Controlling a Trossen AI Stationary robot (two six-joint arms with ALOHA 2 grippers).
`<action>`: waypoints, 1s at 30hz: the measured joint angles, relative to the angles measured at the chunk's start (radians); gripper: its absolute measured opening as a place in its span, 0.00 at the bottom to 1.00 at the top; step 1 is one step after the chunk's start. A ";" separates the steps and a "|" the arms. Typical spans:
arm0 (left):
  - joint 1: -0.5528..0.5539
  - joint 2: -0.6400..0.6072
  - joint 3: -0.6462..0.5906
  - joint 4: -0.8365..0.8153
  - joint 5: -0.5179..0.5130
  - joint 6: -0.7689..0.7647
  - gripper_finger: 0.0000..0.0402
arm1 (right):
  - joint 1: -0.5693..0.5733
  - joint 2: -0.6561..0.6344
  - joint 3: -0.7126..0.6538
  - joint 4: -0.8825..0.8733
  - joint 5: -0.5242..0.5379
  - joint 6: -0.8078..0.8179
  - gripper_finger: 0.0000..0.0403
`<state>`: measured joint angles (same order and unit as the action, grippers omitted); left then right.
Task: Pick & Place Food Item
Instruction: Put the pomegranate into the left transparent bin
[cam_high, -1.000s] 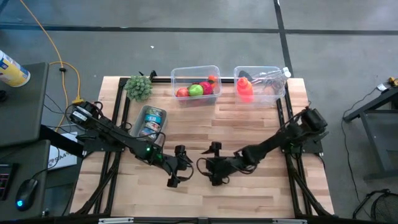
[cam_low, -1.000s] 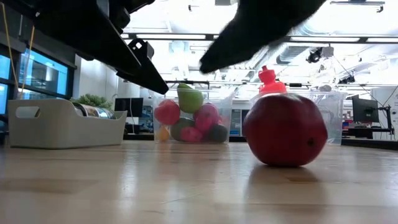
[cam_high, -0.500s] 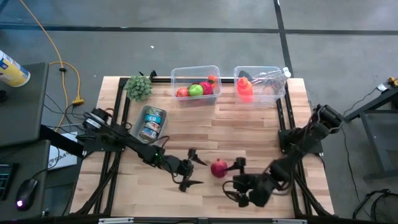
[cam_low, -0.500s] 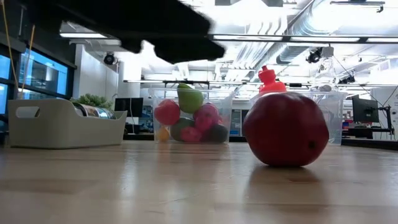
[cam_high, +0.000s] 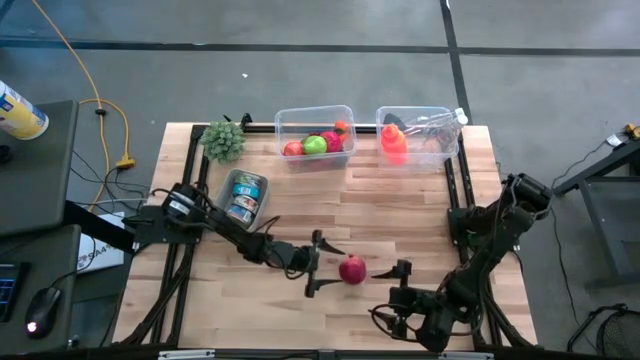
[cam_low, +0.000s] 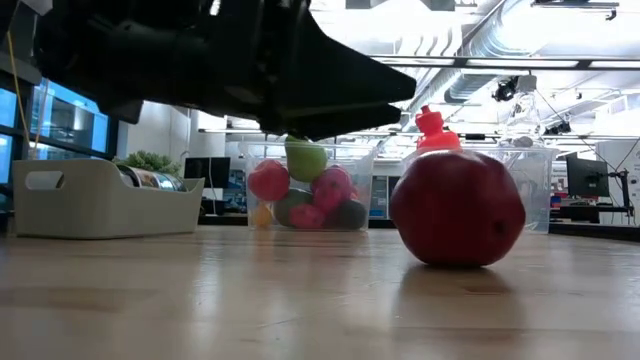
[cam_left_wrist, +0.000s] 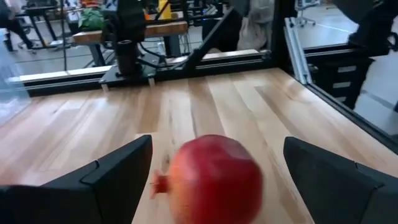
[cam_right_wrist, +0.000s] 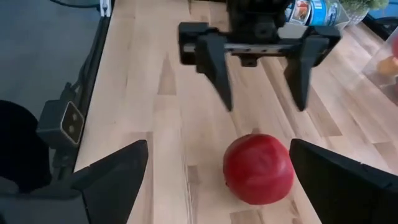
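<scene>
A red pomegranate (cam_high: 352, 270) rests on the wooden table near its middle front; it looms large in the low view (cam_low: 458, 208). My left gripper (cam_high: 330, 267) lies level just left of it, open, one finger on either side of the fruit (cam_left_wrist: 214, 180) without touching it. My right gripper (cam_high: 378, 292) is open and stands off to the near right of the pomegranate (cam_right_wrist: 258, 168). In the right wrist view the left gripper (cam_right_wrist: 261, 62) shows beyond the fruit.
Along the far edge stand a clear bin of fruit (cam_high: 315, 135) and a clear bin with an orange-red bottle (cam_high: 415, 135). A grey tray of cans (cam_high: 240, 195) and a green plant (cam_high: 223, 140) sit at the left. Bare wood lies around the pomegranate.
My right gripper, which was over the pomegranate, has drawn back toward the table's near right corner, leaving the fruit uncovered on the wood. My left gripper has moved toward the table's right until its open fingers flank the pomegranate. The pomegranate has stayed in place.
</scene>
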<state>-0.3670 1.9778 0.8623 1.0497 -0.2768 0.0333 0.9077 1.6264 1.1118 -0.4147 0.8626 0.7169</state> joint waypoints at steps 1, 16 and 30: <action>0.005 0.000 0.000 0.001 0.000 -0.001 0.88 | 0.000 0.000 0.000 -0.001 -0.001 0.002 0.95; 0.033 0.001 0.000 -0.002 0.080 -0.100 0.88 | -0.041 0.093 0.000 -0.133 -0.032 0.199 0.95; 0.026 0.001 0.000 -0.002 0.039 -0.146 0.88 | -0.053 0.148 0.000 -0.248 -0.027 0.277 0.95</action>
<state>-0.3411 1.9788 0.8623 1.0473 -0.2382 -0.1130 0.8547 1.7748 1.1118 -0.6625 0.8356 0.9936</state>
